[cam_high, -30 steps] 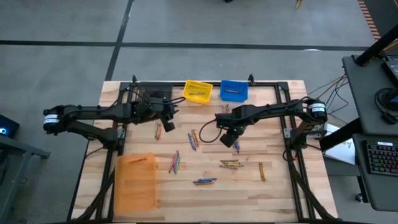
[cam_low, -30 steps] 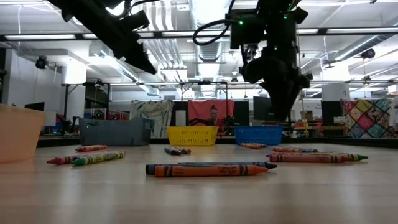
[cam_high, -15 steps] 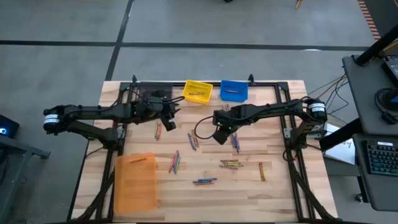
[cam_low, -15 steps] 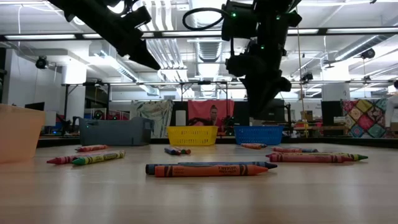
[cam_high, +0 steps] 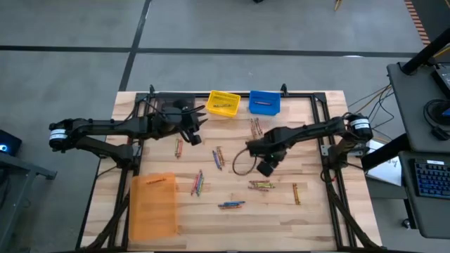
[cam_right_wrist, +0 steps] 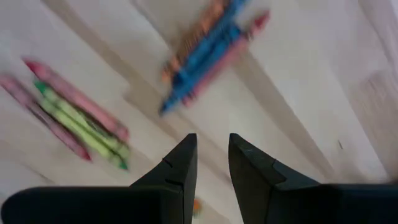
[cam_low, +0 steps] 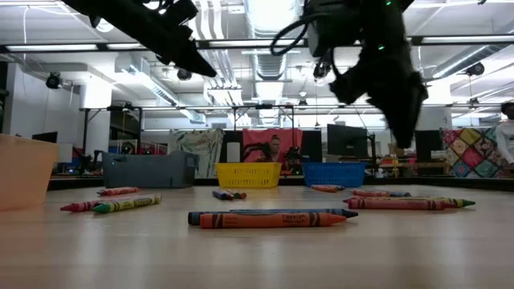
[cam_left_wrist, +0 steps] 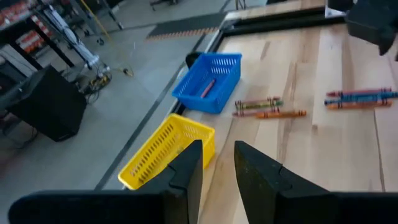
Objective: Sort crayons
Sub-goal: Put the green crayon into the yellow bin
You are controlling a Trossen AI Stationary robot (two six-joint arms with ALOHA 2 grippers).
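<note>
Left pincer point(cam_left_wrist: 217, 165): narrowly parted, nothing held, raised near yellow bin point(cam_high: 223, 103). Right pincer point(cam_right_wrist: 211, 163): narrowly parted, nothing held, above table point(cam_high: 316, 211) centre. Crayons point(cam_high: 261, 185): scattered over table.

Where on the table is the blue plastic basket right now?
In the high view, the blue plastic basket sits at the table's far edge, right of centre, just right of the yellow plastic basket, with something red inside.
</note>
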